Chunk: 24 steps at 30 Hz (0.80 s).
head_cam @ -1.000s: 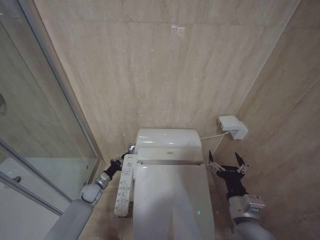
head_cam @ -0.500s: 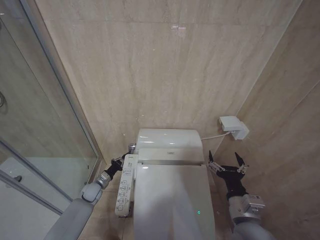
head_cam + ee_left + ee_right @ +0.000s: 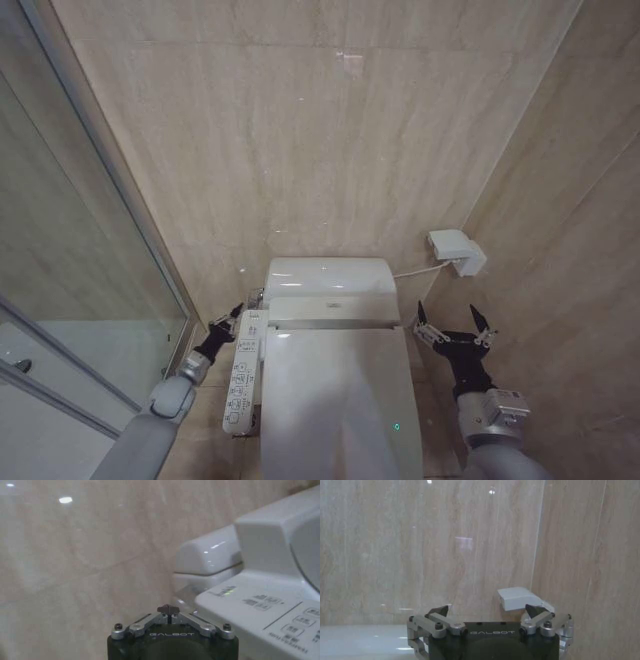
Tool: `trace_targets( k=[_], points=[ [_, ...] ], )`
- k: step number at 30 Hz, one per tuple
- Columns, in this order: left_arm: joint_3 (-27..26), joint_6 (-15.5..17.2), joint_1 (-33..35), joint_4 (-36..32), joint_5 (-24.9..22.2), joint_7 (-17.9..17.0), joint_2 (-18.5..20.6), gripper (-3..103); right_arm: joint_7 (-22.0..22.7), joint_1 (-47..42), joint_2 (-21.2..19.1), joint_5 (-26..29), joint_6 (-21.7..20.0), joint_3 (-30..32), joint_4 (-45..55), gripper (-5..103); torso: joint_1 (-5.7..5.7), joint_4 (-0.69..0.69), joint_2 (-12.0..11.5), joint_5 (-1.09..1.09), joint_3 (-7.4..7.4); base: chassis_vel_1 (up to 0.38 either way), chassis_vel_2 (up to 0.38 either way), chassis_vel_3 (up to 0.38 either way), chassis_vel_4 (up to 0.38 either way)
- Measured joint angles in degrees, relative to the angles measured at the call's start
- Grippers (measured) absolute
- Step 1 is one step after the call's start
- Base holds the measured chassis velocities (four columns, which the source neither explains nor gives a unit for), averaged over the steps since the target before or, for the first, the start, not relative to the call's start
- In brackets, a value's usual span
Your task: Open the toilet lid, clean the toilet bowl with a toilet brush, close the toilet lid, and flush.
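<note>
the toilet lid (image 3: 340, 400) lies closed flat over the toilet bowl (image 3: 262, 440), between the two grippers. the left gripper (image 3: 232, 316) sits low at the lid's left side, just beside the far end of the long white button panel (image 3: 238, 385) and close to the rear housing (image 3: 330, 280) of the toilet. in the left wrist view this gripper (image 3: 169, 609) has its fingertips pressed together into one point, aimed at the gap where the panel (image 3: 270, 611) meets the rounded rear housing (image 3: 210, 555), with the marble wall (image 3: 75, 555) beyond it.

the right gripper (image 3: 455, 328) hovers off the lid's right rear corner, apart from the lid, with its fingers spread wide and holding nothing. in the right wrist view the spread gripper (image 3: 487, 611) faces the wall corner, and the small white wall box (image 3: 517, 598) shows just past its fingertips. that box (image 3: 455, 250) hangs on the wall above and beyond the right gripper, with a thin cable (image 3: 410, 271) running from it toward the toilet's rear housing. a glass shower screen (image 3: 70, 270) stands just to the outside of the left gripper.
</note>
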Motion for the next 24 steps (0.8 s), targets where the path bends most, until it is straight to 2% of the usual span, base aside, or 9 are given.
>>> trace_targets(
  k=[8, 10, 12, 13, 15, 17, 18, 23, 24],
  points=[
    [-5.5, 0.2, 6.9, -5.3, -2.6, -3.5, 0.4, 0, 0.0, 0.0, 0.0, 0.0, 0.0, 0.0, 0.0, 100, 0.01, 0.07, 0.0, -0.01, 0.00, 0.000, 0.000, 0.000, 0.000],
    [-6.7, 3.0, 9.8, -10.5, -4.8, -6.2, 0.1, 0, 0.0, 0.0, 0.0, 0.0, 0.0, 0.0, 0.0, 100, 0.01, 0.07, 0.0, 0.00, 0.01, 0.000, 0.000, 0.000, 0.000],
    [-7.2, 6.8, 11.5, -15.2, -5.9, -7.1, -0.3, 0, 0.0, 0.0, 0.0, 0.0, 0.0, 0.0, 0.0, 100, 0.01, 0.07, 0.0, 0.03, 0.00, 0.000, 0.000, 0.000, 0.000],
    [-7.2, 6.8, 11.5, -15.2, -5.9, -7.1, -0.3, 0, 0.0, 0.0, 0.0, 0.0, 0.0, 0.0, 0.0, 100, 0.01, 0.07, 0.0, 0.03, 0.00, 0.000, 0.000, 0.000, 0.000],
    [-7.7, 10.8, 13.5, -20.4, -6.2, -8.3, -1.3, 0, 0.0, 0.0, 0.0, 0.0, 0.0, 0.0, 0.0, 100, 0.01, 0.05, 0.0, 0.02, 0.01, 0.000, 0.000, 0.000, 0.000],
    [-7.9, 11.6, 14.1, -21.7, -6.2, -9.0, -1.7, 0, 0.0, 0.0, 0.0, 0.0, 0.0, 0.0, 0.0, 100, 0.02, 0.04, 0.0, 0.02, 0.01, 0.000, 0.000, 0.000, 0.000],
    [-8.4, 12.9, 15.0, -23.5, -6.3, -9.9, -2.2, 17, 0.0, 0.0, 0.0, 0.0, 0.0, 0.0, 0.0, 100, 0.02, 0.05, 0.0, 0.02, 0.01, 0.000, 0.000, 0.000, 0.000],
    [-10.5, 15.3, 19.3, -30.4, -6.8, -11.4, -2.8, 17, 0.0, 0.0, 0.0, 0.0, 0.0, 0.0, 0.0, 100, 0.02, 0.06, 0.0, 0.02, 0.01, 0.000, 0.000, 0.000, 0.000],
    [-11.3, 15.5, 20.3, -32.0, -6.8, -11.5, -3.0, 44, 0.0, 0.0, 0.0, 0.0, 0.0, 0.0, 0.0, 100, 0.02, 0.07, 0.0, 0.02, 0.01, 0.000, 0.000, 0.000, 0.000]
  ],
)
